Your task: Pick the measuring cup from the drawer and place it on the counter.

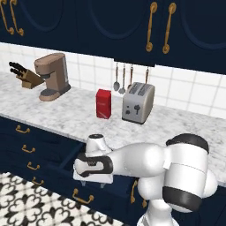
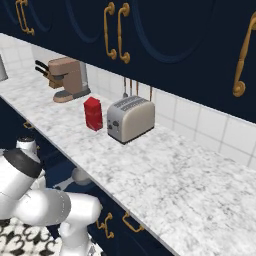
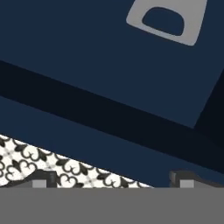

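the gripper (image 3: 111,183) is wide open over the drawer (image 3: 87,65), holding nothing. the measuring cup (image 3: 168,19) handle lies inside.

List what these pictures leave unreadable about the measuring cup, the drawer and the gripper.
- Measuring cup: hand view's top edge cuts it; just the handle end with its hole shows.
- Drawer: left base view, the arm covers its inside.
- Gripper: hand view, fingertips barely show, apart.

light: even, bright | shadows: soft, faint | focus: sharp, perhaps slightly coarse
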